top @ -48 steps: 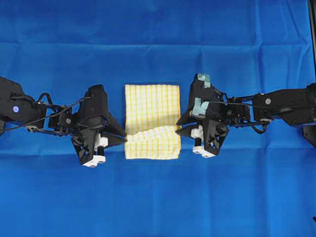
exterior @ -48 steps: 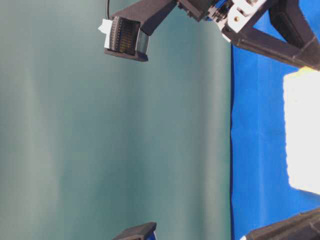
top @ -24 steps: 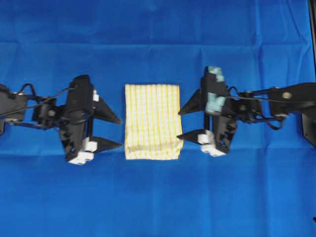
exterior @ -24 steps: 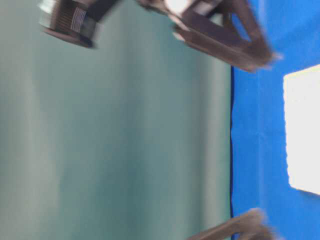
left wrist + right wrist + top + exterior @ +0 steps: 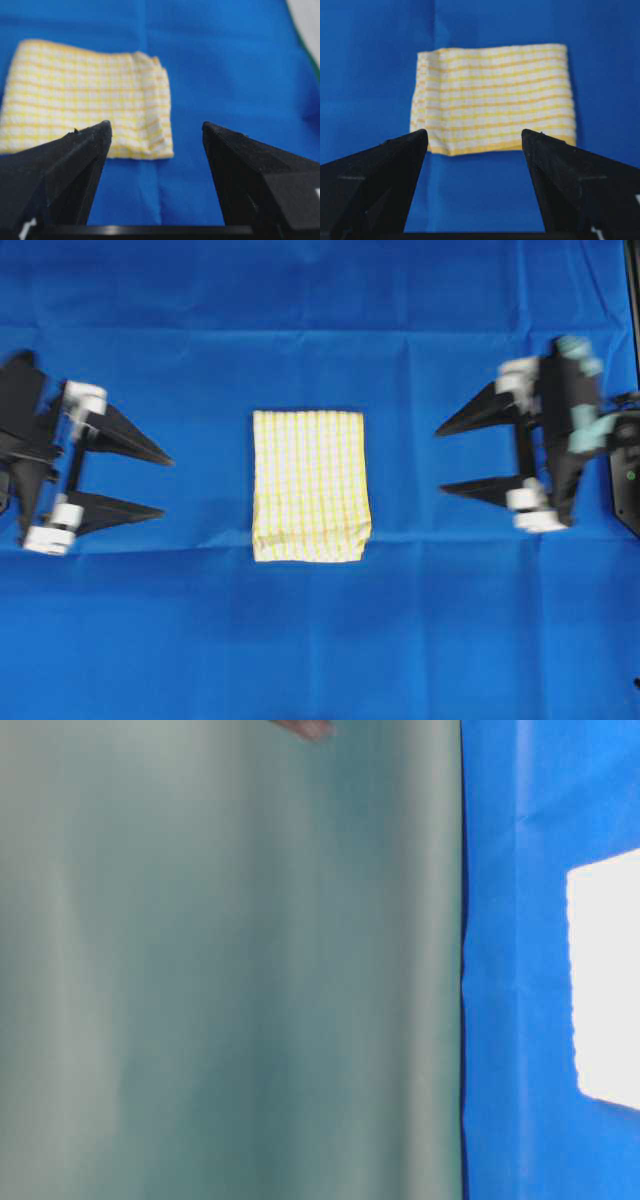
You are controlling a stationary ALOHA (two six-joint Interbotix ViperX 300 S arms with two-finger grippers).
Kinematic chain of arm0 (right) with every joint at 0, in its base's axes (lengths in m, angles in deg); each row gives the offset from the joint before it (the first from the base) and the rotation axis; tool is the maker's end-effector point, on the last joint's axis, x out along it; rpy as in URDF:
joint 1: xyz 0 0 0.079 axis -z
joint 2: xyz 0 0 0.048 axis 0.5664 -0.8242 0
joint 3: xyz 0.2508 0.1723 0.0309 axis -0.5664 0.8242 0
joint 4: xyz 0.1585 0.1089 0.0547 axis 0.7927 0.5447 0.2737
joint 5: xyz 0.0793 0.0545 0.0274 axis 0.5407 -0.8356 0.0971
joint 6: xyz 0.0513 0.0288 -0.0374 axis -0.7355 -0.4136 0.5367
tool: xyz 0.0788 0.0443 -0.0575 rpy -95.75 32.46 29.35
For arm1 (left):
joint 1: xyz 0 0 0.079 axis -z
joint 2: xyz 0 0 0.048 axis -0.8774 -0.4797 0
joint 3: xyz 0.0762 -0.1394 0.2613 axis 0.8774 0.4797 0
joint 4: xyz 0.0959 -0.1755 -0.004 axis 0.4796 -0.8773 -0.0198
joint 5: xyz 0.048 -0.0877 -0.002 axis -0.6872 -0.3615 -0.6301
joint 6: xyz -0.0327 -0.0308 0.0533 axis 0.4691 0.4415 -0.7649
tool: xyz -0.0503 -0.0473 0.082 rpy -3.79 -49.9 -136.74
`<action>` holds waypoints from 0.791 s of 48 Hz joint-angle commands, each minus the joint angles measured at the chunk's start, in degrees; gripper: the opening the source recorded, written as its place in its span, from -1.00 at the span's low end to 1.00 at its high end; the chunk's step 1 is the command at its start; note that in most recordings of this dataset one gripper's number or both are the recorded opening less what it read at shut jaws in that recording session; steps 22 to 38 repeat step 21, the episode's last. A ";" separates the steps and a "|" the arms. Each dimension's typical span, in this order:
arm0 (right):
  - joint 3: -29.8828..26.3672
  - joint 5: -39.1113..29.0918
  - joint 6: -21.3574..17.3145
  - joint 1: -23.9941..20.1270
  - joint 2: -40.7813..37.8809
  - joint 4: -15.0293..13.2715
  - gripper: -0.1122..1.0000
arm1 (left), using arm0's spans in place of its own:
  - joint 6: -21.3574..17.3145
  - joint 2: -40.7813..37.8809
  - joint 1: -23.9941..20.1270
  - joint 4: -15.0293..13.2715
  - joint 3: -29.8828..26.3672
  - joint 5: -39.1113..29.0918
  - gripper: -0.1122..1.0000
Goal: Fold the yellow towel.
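**Folded towel between two open grippers**

Seen from overhead: yellow towel (image 5: 309,486), white with a fine yellow check, folded into a neat upright rectangle and lying flat on the blue cloth (image 5: 320,640) that covers the counter. Slightly rumpled along the towel's lower edge, with a small bulge at its lower right corner.

Well to the left of the towel, near the frame edge: left gripper (image 5: 165,484), black, fingers wide apart, pointing toward the towel and holding nothing. Well to the right of the towel: right gripper (image 5: 441,460), likewise pointing toward the towel, fingers spread and empty, somewhat blurred.

From the left wrist camera: two dark fingers (image 5: 65,165) in the foreground, the towel beyond them on the blue cloth, untouched. From the right wrist camera: the same arrangement, towel centred past the parted fingers (image 5: 570,175).

At table level: a grey-green backdrop (image 5: 230,970) beside the towel, which shows only as a bright white patch on blue.
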 commanded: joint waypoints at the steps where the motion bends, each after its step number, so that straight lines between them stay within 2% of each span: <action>1: 1.05 -1.32 0.00 0.00 6.15 -1.05 0.56 | -2.29 5.62 -0.09 0.18 1.14 0.35 0.39; 9: 5.71 -4.04 0.00 0.00 17.58 -3.87 0.56 | -7.12 13.18 -0.09 0.18 4.92 0.35 0.39; 21: 13.80 -4.48 0.00 0.09 30.41 -6.06 0.56 | -7.73 23.12 -0.44 0.18 11.07 0.44 0.39; 38: 13.80 -4.48 0.00 0.09 30.41 -6.06 0.56 | -7.73 23.12 -0.44 0.18 11.07 0.44 0.39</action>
